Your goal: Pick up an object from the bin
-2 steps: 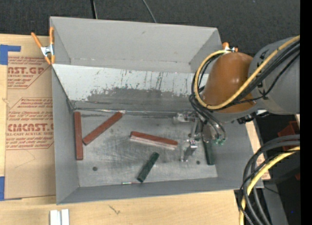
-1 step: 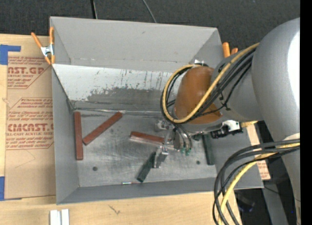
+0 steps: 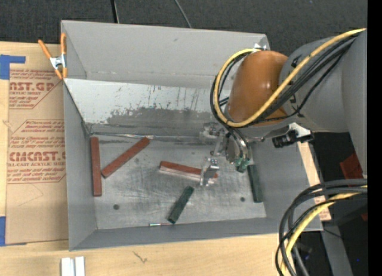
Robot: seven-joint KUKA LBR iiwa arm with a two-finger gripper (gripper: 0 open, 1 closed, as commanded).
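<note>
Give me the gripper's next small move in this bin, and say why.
Probably a short, straight descent onto the right end of the reddish-brown stick. The gripper is already at that end, in the middle of the bin. The stick lies flat, apart from the dark green stick nearer the camera. I cannot tell whether the gripper touches it yet.

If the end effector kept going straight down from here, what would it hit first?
Probably the right end of the reddish-brown bar, which lies just under the end effector; depth is hard to judge.
</note>
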